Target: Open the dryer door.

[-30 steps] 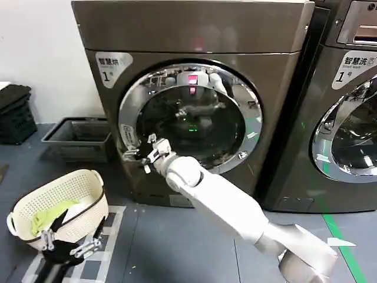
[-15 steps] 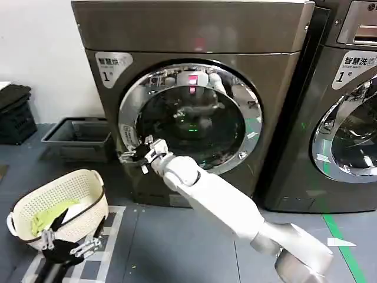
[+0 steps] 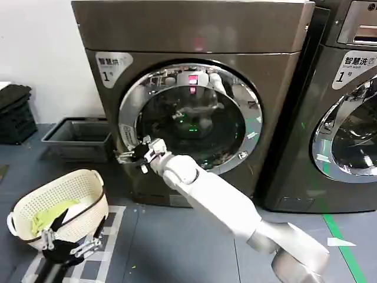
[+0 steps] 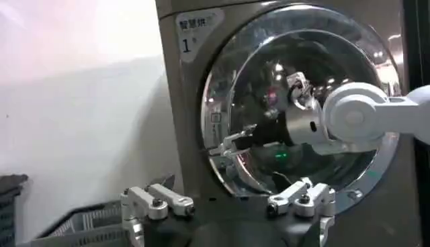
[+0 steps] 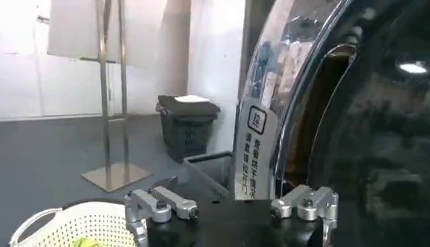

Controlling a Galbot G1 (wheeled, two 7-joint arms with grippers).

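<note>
Even indoor light; glare on dryer door [image 3: 189, 118] chrome rim.

The dryer door [image 3: 189, 118], chrome-rimmed with dark glass, sits on the bronze-grey machine's front.

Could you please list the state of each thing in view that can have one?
Dryer door: closed.
Right tool: open, at the door's left rim.
Left tool: open, parked low by the basket.
Basket: on the floor, holding a green cloth.
</note>
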